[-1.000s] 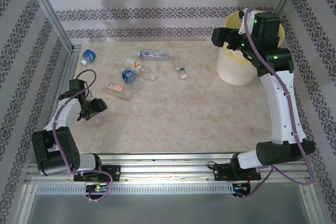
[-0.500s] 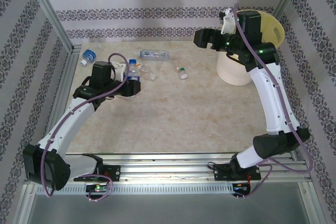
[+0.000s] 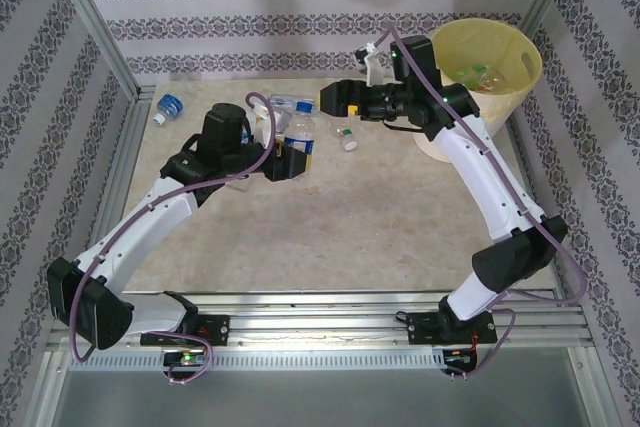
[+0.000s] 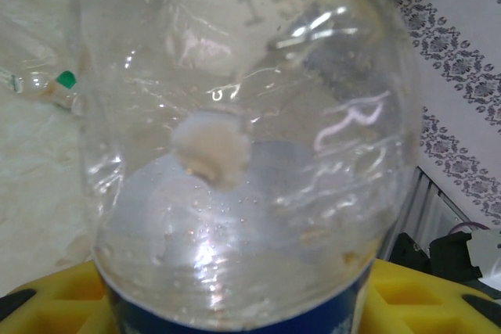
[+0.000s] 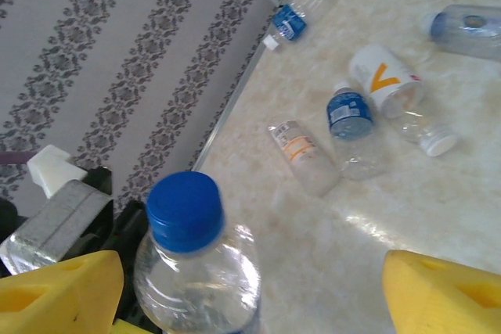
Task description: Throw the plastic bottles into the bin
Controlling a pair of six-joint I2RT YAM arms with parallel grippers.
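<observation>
My left gripper (image 3: 292,161) is shut on a clear plastic bottle (image 3: 298,135) with a blue label and blue cap, holding it upright above the table. In the left wrist view that bottle (image 4: 243,154) bulks between the yellow fingers (image 4: 55,299). My right gripper (image 3: 336,99) hangs open just right of the bottle's cap. In the right wrist view the blue cap (image 5: 184,210) stands between the widely spread yellow fingers (image 5: 442,295), nearer the left one. The pale-yellow bin (image 3: 528,50) stands at the far right with bottles inside (image 3: 474,75).
More bottles lie on the table: a blue-labelled one (image 3: 170,107) at the far left, a clear one (image 3: 284,103) at the back, a green-capped one (image 3: 346,137). The right wrist view shows a blue-labelled bottle (image 5: 350,115), an orange-labelled one (image 5: 301,154) and a white one (image 5: 383,80).
My left arm has reached out, taken the blue-capped bottle and raised it to the right. My right arm has swung left from over the bin to the bottle's cap.
</observation>
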